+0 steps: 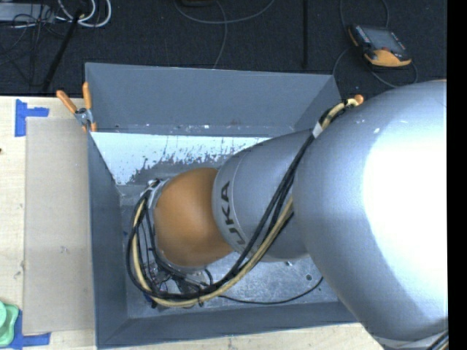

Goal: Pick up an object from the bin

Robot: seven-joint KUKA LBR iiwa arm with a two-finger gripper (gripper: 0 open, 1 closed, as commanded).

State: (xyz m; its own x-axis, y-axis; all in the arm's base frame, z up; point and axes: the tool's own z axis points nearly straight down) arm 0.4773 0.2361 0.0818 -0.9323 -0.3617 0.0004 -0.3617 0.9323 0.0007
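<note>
Camera view is showing the grey KUKA arm reaching into the grey metal bin from 3 o'clock, its thick silver links covering the bin's right half. The wrist is pointing down toward the floor at about 8 o'clock from the bin's centre, and the rounded orange cover on it is facing up at the lens. Black and yellow cables are looping round the cover's 9 o'clock side and trailing along its 6 o'clock side, back toward the arm. The gripper is sitting under the cover, with a bit of dark hardware peeking out at the cover's 6 o'clock edge, low over the bin floor. Whether it is open, closed or gripping anything, I cannot tell. Which thing it is over is likewise hidden, since the cover and wrist are blocking that patch of floor near the bin's 7 o'clock corner. Scuffed metal is showing on the far sloped wall at 12 o'clock and on a strip of floor at 5 o'clock.
</note>
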